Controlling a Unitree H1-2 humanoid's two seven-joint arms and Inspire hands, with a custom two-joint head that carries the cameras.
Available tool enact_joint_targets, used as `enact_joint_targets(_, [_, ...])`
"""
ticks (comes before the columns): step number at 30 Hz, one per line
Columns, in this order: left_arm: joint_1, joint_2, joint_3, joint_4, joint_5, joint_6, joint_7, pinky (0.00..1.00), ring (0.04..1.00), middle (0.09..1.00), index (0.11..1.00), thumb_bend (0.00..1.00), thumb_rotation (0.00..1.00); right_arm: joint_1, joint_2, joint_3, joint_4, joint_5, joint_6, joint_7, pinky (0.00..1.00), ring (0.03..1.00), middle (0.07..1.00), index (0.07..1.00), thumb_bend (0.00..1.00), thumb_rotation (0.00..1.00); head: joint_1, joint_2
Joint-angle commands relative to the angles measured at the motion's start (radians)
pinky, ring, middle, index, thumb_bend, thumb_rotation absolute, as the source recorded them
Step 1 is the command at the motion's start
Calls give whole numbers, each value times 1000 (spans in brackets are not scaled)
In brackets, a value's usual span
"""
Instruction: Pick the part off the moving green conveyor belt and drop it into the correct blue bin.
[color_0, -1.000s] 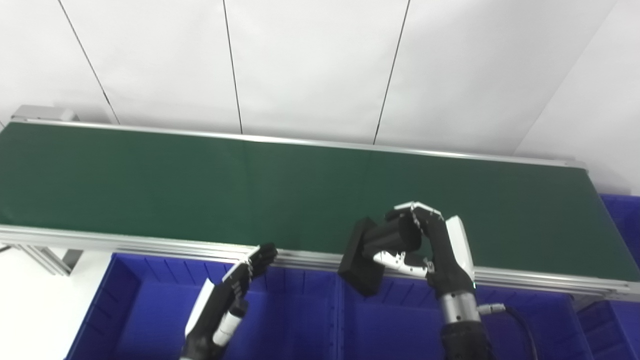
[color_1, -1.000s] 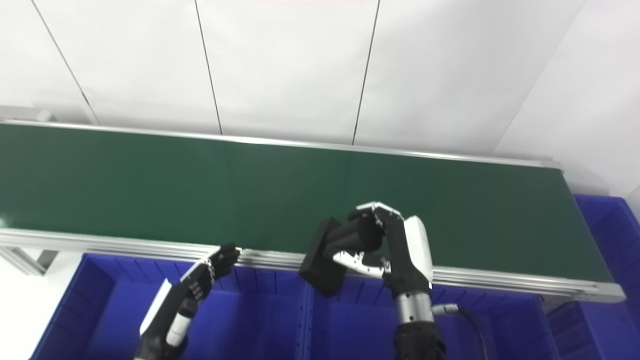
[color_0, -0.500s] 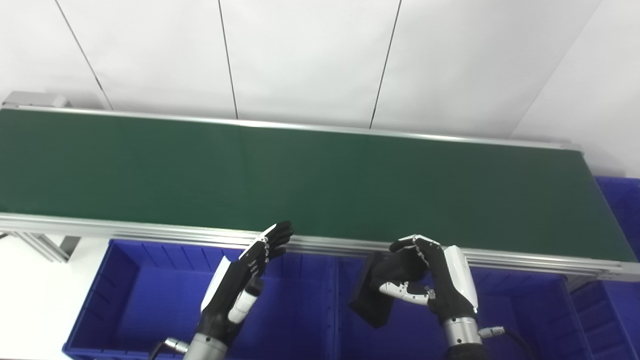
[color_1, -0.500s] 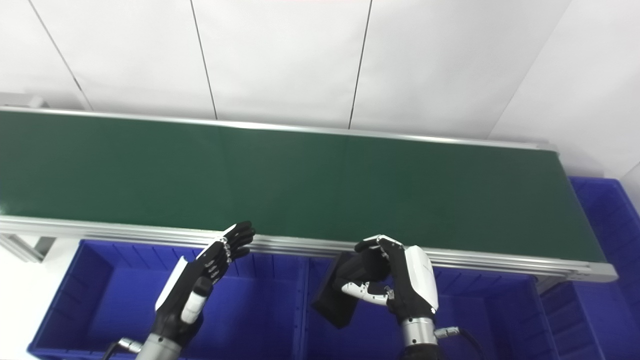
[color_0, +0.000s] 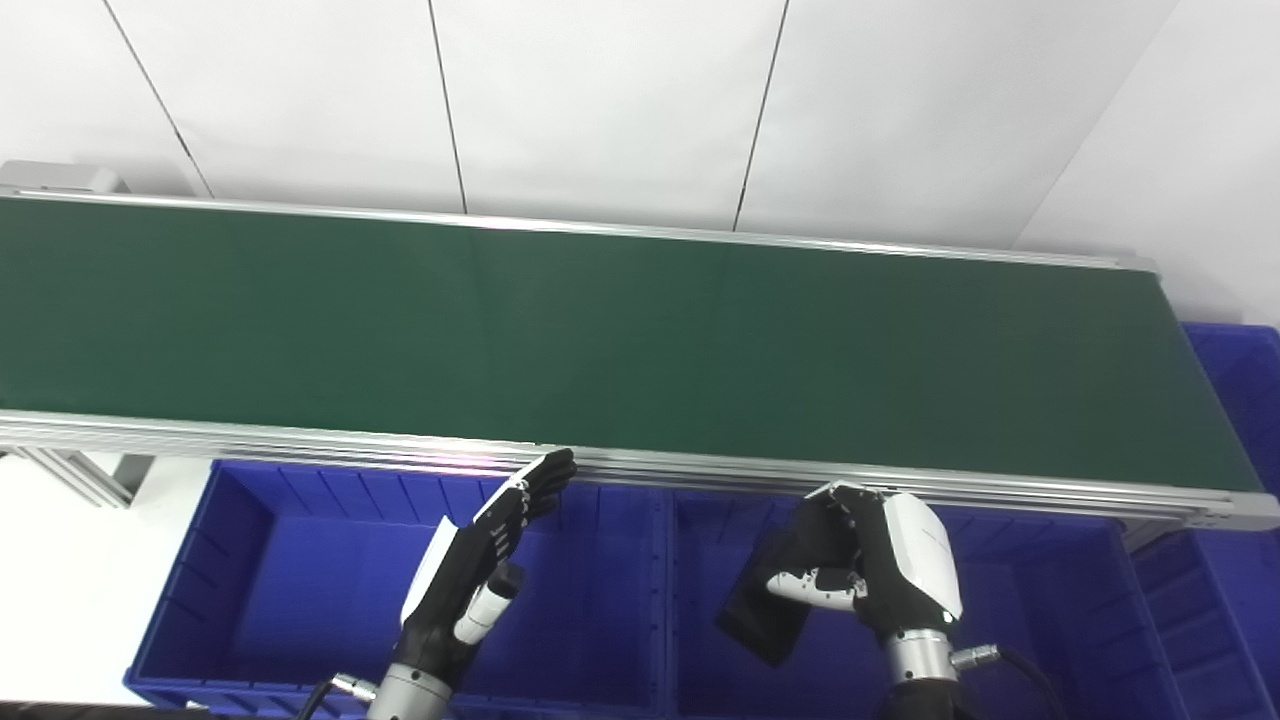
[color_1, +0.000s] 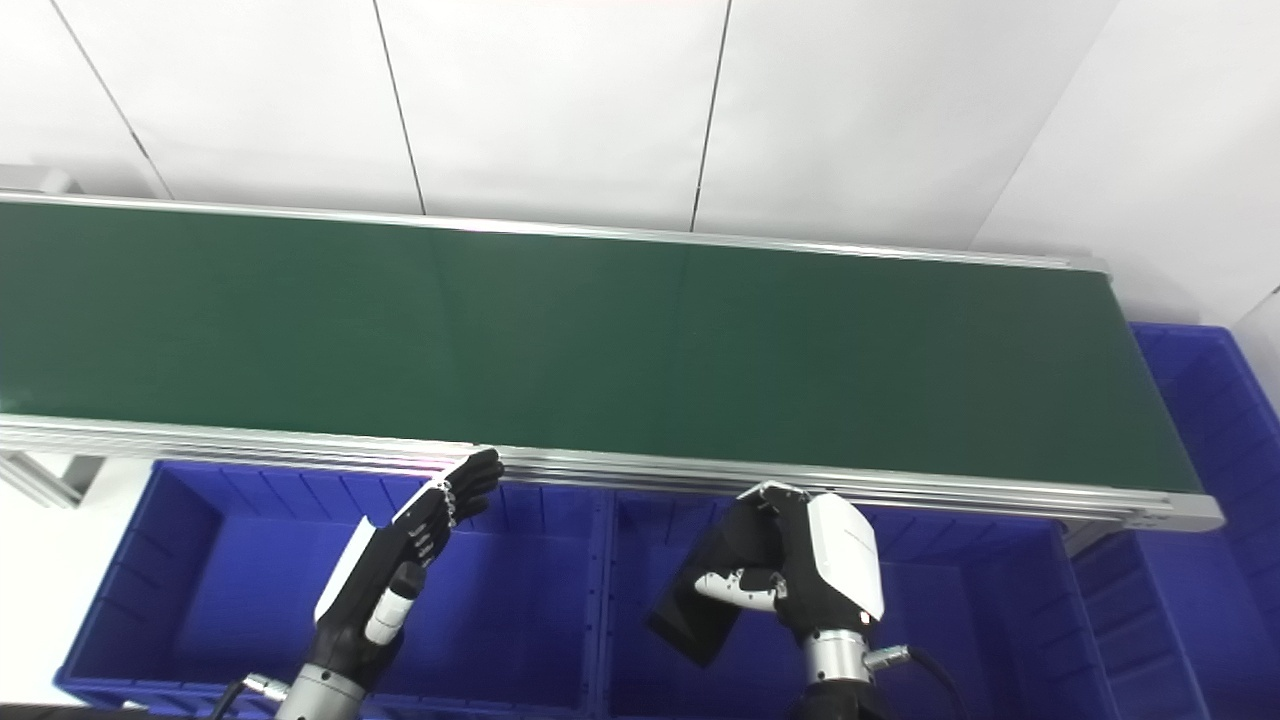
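The part is a flat, matte black rectangular block, tilted, with no readable label or writing on it — the right hand clasps its upper end, fingers curled around it, above the middle blue bin. The left hand holds nothing, fingers straight and extended.

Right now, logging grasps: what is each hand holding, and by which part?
The right hand grips the black part by its upper end; the left hand holds nothing.
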Motion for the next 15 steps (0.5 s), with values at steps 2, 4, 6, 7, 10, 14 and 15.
enact_joint_targets(2, [-5,-6,5,-31,-5,0,-6,884,900,881,871,930,1000,-26,0,15,-15,-27,54,29,224,316,473,497,520,0,-7,1])
enact_joint_targets(4, [-8,-6,8,-30,-8,3,-10,888,899,880,870,922,1000,-30,-7,23,-9,-27,55,37,357,481,469,514,520,0,-11,4])
enact_joint_targets(6, [-11,-3,9,-31,-8,9,-15,891,904,885,873,922,1000,-32,-11,31,-4,-33,53,36,595,714,777,708,614,14,-13,2])
enact_joint_targets(7, [-11,-3,10,-32,-6,12,-14,891,904,885,873,922,1000,-29,-11,38,-4,-56,58,23,595,714,777,708,614,14,-14,3])
enact_joint_targets(10, [-14,-4,13,-34,-2,16,-15,887,904,884,873,912,1000,-5,13,40,-16,-102,39,-68,947,973,929,878,717,128,-16,4])
enact_joint_targets(14, [-19,-1,16,-28,-2,9,-19,884,906,884,874,900,1000,24,32,47,-23,-111,-11,-168,998,999,996,982,804,330,-17,2])
enact_joint_targets(15, [-20,-1,17,-27,-4,9,-20,884,906,884,874,900,1000,33,36,50,-26,-107,-29,-195,999,1000,998,991,815,352,-16,2])
